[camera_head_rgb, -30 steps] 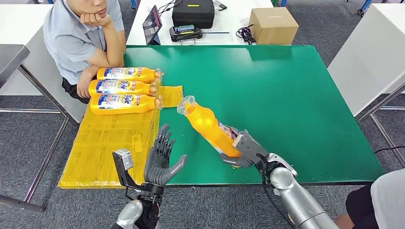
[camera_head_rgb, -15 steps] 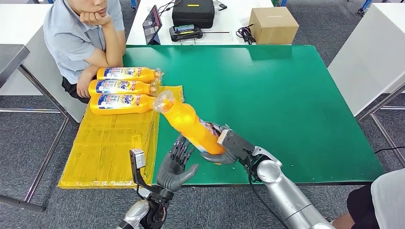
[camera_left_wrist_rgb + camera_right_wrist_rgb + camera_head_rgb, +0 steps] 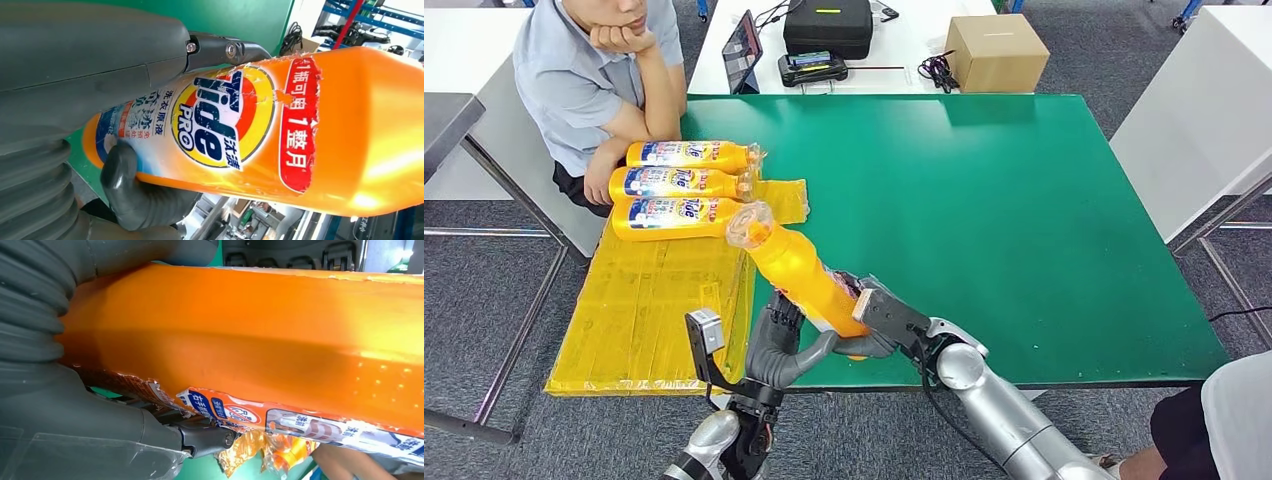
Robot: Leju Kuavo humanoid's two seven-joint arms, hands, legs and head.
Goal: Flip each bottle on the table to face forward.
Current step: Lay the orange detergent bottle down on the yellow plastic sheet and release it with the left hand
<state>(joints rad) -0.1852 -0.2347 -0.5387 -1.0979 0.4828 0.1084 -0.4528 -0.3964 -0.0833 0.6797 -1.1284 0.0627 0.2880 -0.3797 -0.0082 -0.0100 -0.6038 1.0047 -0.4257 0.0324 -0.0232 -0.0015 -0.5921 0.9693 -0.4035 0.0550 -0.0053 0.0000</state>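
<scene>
Now the orange bottle (image 3: 802, 272) is off the green worktop (image 3: 1024, 200) near its front edge, long axis slanted, cap end toward 10 o'clock, base toward 4. Right robot hand (image 3: 879, 322) grips the base end; left robot hand (image 3: 782, 345) is against it, label facing its wrist camera. Three bottles (image 3: 682, 185) lie at 10 o'clock, caps pointing 3 o'clock, on yellow sheet (image 3: 654, 300).

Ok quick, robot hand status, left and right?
Left robot hand: fingers against the orange bottle; a full grip cannot be told.
Right robot hand: holding that bottle by its lower end.
</scene>
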